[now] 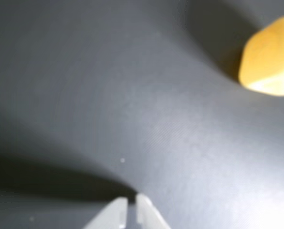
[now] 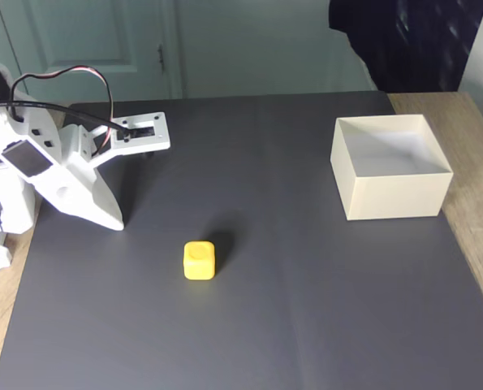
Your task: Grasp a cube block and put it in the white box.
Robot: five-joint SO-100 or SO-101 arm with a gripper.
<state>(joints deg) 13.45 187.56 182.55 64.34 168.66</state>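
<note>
the small bright yellow cube block (image 2: 199, 261) with rounded edges sits on the dark grey mat (image 2: 265, 325) covering the wooden worktop (image 2: 468, 195), dimple face up, well apart from the square cream-white open box (image 2: 391, 195) at the right of the fixed view. the white plastic claw (image 2: 115, 221) points down at the mat, left of the cube and not touching it. in the wrist view its tips (image 1: 131, 210) stand narrow, almost together, holding nothing, with the blurred cube (image 1: 270, 57) at upper right.

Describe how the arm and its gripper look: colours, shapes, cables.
The arm is white printed plastic with blocky segments and dark inset servo faces. Red and black cables loop over its top. The gripper is white and tapers to a wedge-shaped point; in the wrist view its fingertips are pale, narrow and pointed.
</note>
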